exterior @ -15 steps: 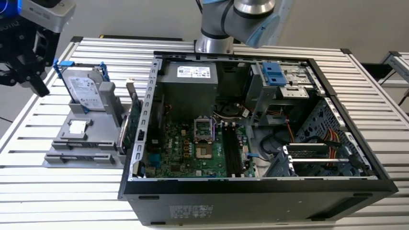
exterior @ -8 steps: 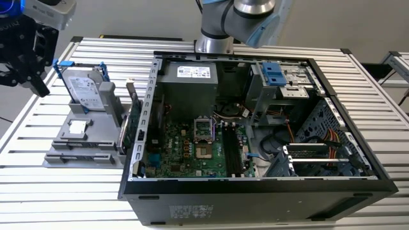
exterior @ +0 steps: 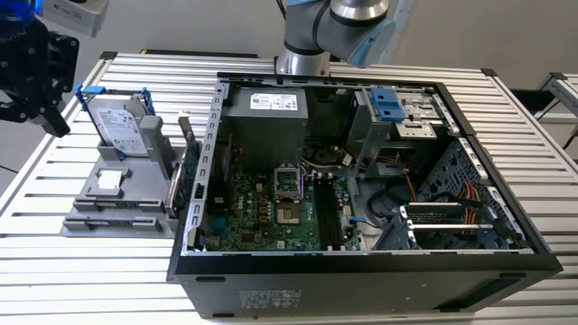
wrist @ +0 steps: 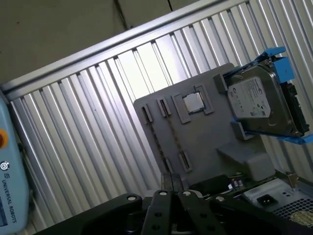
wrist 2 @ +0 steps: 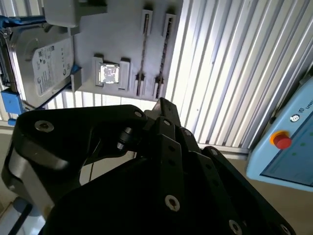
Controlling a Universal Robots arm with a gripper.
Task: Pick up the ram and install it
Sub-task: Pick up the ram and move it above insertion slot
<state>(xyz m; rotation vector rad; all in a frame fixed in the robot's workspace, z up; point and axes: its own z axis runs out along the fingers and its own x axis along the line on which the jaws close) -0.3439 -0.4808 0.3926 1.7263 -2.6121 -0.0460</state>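
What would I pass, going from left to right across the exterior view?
The black tool → the silver hard drive with blue clips → the green motherboard inside the open computer case → the blue-fronted drive bay.

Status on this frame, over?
Gripper shut, empty, up beside hard drive. Ram: in the grey fixture. Computer case open, nothing across it.

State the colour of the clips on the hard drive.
Blue clips on the silver hard drive; first wrist view.
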